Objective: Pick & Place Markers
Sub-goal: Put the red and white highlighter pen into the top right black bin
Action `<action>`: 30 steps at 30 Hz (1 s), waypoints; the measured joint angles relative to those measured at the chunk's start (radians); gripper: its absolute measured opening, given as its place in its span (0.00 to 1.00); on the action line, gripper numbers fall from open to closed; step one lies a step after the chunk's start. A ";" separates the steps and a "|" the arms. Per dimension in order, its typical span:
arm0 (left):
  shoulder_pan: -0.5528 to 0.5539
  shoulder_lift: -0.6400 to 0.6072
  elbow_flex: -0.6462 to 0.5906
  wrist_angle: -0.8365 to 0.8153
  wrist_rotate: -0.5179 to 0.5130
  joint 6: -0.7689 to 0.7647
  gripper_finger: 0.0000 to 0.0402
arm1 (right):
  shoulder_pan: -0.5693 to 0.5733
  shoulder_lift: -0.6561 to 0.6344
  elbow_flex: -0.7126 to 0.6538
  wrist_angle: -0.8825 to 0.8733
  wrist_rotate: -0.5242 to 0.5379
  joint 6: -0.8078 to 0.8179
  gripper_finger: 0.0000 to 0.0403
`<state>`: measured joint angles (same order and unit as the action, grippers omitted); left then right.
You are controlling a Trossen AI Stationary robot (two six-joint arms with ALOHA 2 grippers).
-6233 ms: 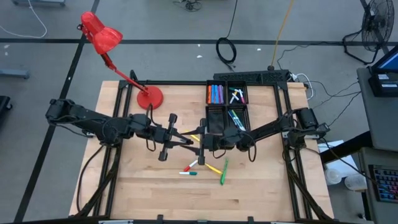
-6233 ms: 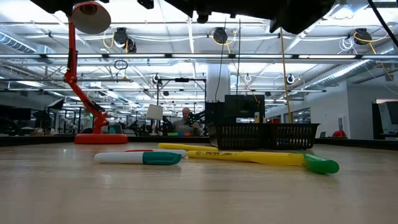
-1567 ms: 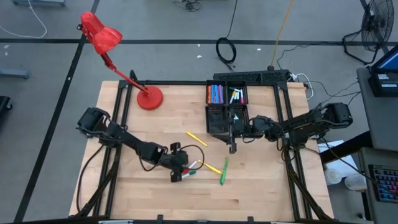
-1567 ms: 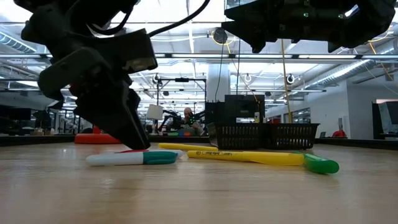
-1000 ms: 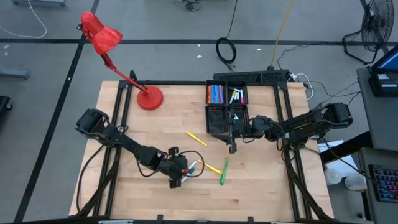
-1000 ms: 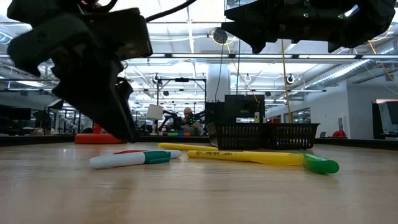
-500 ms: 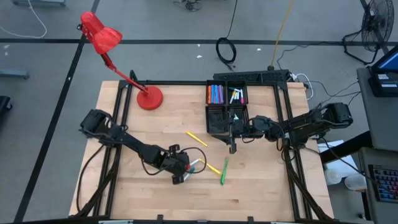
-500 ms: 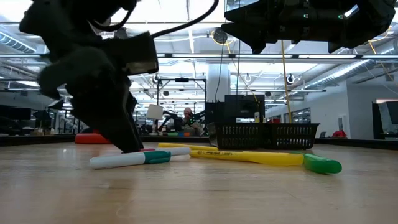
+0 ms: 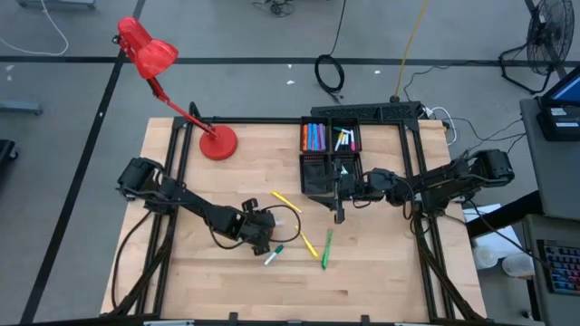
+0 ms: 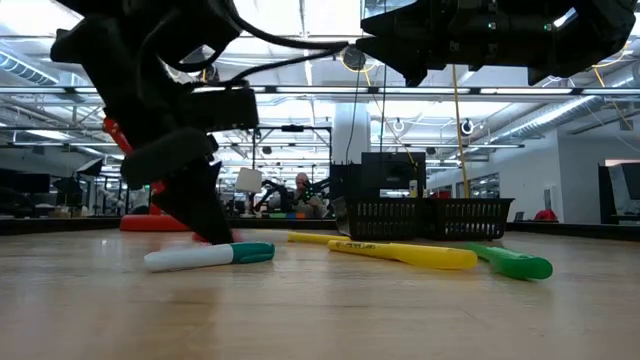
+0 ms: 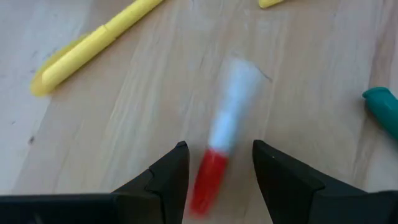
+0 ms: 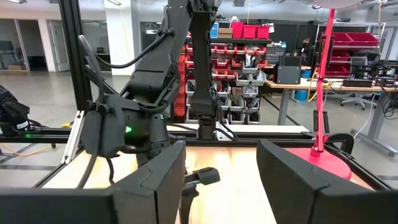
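Left gripper (image 11: 214,163) sits low over the pale wooden table (image 9: 217,281) near its middle, fingers parted — a red-and-white marker (image 11: 222,140) lies between the tips, red end nearest the wrist, not yet clamped as far as the wrist view shows. In the high view the gripper (image 9: 261,234) is at about 7 o'clock from the black four-compartment plastic tray (image 9: 330,156). A white marker with teal cap (image 9: 273,255) lies just at 5 o'clock of it; a yellow marker (image 9: 308,244) and a green marker (image 9: 324,249) lie farther toward 3 o'clock, and a second yellow marker (image 9: 285,201) at 1 o'clock. More markers already lie in the tray.

Right gripper (image 9: 339,201) hangs at the tray's 6 o'clock edge, fingers spread, holding nothing.

Marker looks light, stiff, smooth — likely to roll or skid when nudged. Best taken across the barrel near mid-length, fingers square to its axis.
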<state>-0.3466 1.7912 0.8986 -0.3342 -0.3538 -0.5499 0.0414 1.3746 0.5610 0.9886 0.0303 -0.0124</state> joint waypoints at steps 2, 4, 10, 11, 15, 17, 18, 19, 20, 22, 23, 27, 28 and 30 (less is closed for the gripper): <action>0.000 0.000 0.000 -0.004 0.012 0.002 0.45 | 0.000 0.000 0.000 0.000 0.000 0.000 0.46; 0.000 -0.006 0.000 -0.001 0.037 0.018 0.45 | 0.000 0.000 0.000 0.000 0.000 0.000 0.46; -0.001 -0.037 -0.003 -0.032 0.053 0.055 0.45 | 0.000 0.000 0.000 0.000 0.000 0.000 0.46; -0.002 -0.038 -0.003 -0.035 0.052 0.059 0.45 | 0.000 0.000 0.000 -0.001 0.000 0.000 0.46; -0.002 -0.038 -0.003 -0.042 0.050 0.066 0.45 | 0.000 0.000 0.000 -0.006 0.000 0.000 0.46; -0.002 -0.038 -0.003 -0.038 0.048 0.057 0.45 | 0.000 0.000 0.000 -0.007 0.000 0.000 0.46; -0.001 -0.038 -0.003 -0.032 0.047 0.057 0.45 | 0.000 0.000 0.000 -0.008 0.000 0.000 0.46; 0.001 -0.038 -0.008 -0.022 0.046 0.058 0.45 | 0.000 0.000 0.000 -0.009 0.000 0.000 0.46; 0.004 -0.039 -0.013 -0.008 0.046 0.058 0.45 | 0.000 0.000 0.000 -0.012 0.000 0.000 0.46; 0.011 -0.039 -0.026 0.021 0.055 0.058 0.45 | 0.000 0.000 0.000 -0.016 0.000 0.000 0.46; 0.016 -0.032 -0.033 0.035 0.073 0.060 0.45 | 0.000 0.000 0.000 -0.017 0.000 0.000 0.46; 0.031 -0.005 -0.059 0.059 0.131 0.076 0.36 | 0.000 0.000 0.000 -0.021 0.000 0.000 0.46; 0.034 0.000 -0.062 0.062 0.143 0.074 0.31 | 0.000 0.000 0.000 -0.023 0.000 0.000 0.46; 0.039 0.004 -0.067 0.069 0.162 0.077 0.21 | 0.000 0.000 0.000 -0.024 0.000 0.000 0.46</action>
<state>-0.3074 1.7950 0.8319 -0.2648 -0.1915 -0.4732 0.0409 1.3746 0.5613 0.9648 0.0302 -0.0124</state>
